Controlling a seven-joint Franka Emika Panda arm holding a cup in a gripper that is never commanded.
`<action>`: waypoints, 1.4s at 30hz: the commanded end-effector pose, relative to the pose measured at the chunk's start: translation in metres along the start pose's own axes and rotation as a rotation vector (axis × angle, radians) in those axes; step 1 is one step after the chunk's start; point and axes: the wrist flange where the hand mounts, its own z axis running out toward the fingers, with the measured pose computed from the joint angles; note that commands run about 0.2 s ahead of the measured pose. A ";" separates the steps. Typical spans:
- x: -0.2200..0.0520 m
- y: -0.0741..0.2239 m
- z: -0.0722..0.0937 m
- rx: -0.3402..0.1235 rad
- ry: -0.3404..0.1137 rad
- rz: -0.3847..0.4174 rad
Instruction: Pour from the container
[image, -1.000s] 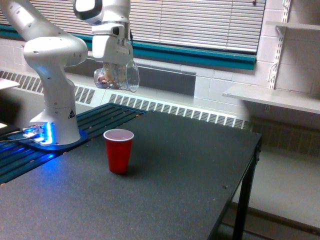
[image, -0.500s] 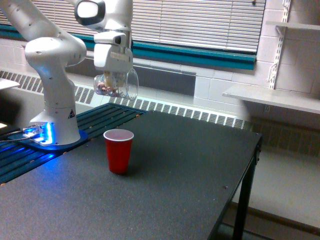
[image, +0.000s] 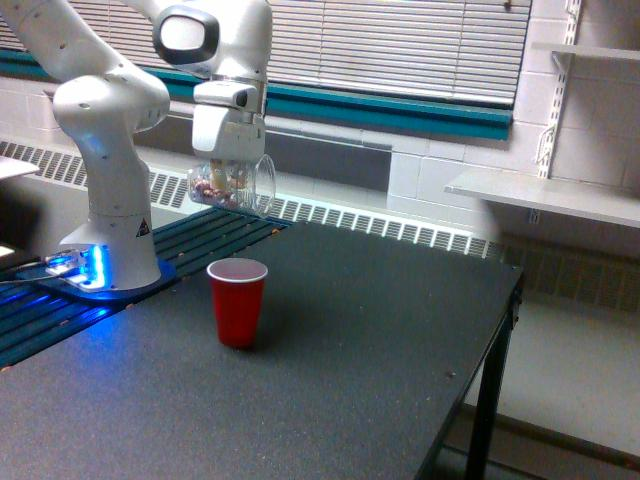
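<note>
Moving level over the red cup (image: 238, 300)

My claw (image: 228, 172) is gripping the clear container (image: 233, 183) on its side, mouth tipping down more than a second ago, hanging above the cup on the desk (image: 330, 340).

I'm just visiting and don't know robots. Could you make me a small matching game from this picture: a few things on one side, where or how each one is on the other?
Things:
1. clear container
2. red cup
3. robot base
4. table

States:
A. glowing blue at its foot
B. dark and speckled, bearing a cup
C. tipped on its side in the tool, above the table
D. standing upright, open mouth up

Pairs: 1-C, 2-D, 3-A, 4-B
</note>
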 end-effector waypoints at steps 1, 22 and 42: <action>-0.014 -0.002 0.014 -0.030 -0.033 0.007; -0.028 0.003 0.007 -0.093 -0.059 0.024; -0.036 0.003 0.019 -0.168 -0.083 0.013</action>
